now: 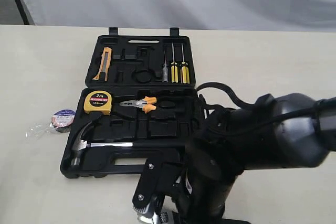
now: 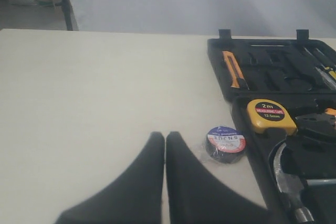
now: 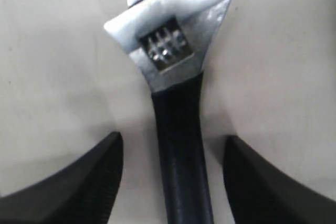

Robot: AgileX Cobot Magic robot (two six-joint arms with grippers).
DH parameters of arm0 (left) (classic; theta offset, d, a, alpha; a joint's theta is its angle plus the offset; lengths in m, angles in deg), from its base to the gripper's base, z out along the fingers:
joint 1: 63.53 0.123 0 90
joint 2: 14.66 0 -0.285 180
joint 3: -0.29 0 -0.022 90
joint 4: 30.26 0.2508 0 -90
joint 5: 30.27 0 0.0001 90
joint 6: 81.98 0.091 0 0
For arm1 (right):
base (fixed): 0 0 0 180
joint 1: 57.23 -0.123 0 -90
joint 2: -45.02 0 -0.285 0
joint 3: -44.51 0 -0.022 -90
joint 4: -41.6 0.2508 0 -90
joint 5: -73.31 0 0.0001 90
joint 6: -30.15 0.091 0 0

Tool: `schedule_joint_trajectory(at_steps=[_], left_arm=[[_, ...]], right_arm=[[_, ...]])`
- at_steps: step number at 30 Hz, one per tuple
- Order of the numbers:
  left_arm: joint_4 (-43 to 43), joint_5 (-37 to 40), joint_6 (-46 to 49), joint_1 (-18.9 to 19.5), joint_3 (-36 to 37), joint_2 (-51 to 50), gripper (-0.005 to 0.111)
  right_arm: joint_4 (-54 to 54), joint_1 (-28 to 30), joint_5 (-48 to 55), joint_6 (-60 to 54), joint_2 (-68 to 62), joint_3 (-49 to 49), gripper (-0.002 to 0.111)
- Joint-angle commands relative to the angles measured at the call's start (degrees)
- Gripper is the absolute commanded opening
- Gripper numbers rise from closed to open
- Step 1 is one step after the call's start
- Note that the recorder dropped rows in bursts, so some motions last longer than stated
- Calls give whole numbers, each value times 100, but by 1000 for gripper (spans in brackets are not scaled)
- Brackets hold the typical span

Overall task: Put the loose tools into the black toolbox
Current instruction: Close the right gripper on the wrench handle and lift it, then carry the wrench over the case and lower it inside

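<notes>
On table (image 1: 42,66) near box (image 1: 94,170), wrench (image 3: 176,56) lies ungripped btw R gripper's (image 3: 173,140) spread jaws; hammer (image 1: 86,142) prob. already stowed, tape roll (image 1: 63,119) loose outside, so 2 tools remain; L gripper (image 2: 165,145) closed, empty.

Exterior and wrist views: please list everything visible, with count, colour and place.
table: one, cream, under everything.
toolbox: one, black, open on the table.
hammer: one, steel and black, near half.
tape measure: one, yellow, near half.
pliers: one, orange handles, beside the tape measure.
utility knife: one, orange and black, far half, left.
screwdrivers: three, two yellow-handled, far half, right.
tape roll: one, dark, clear-wrapped, on the table left of the toolbox.
wrench: one, silver and black, on the table before the toolbox.
left gripper: one, black, shut, near the tape roll.
right gripper: one, black, open astride the wrench handle.
</notes>
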Motion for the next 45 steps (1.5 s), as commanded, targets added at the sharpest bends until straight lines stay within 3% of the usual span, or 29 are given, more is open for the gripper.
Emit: schedule_joint_trajectory(at_steps=[1,13,16,20,32,39,45], left_arm=[[-78,-97,-59,19,53,46,1],[-78,-97,-59,19,53,46,1],[-78,-97,-59,19,53,46,1],[-78,-97,-59,19,53,46,1],[-78,-97,-59,19,53,46,1],[-78,-97,-59,19,53,46,1],[-78,-97,-59,19,53,46,1]], right_arm=[[252,-6,-284,119,-165,109,56],[228,-6,-611,15,-611,-10,53],[228,-6,-601,-10,-720,-10,36],[228,-6,-514,-46,-723,27,0],[71,-201,359,-390,332,814,-1],[-739,-178,601,-236,678,1692,-1],[-1363,351,450,-7,668,2356,-1]])
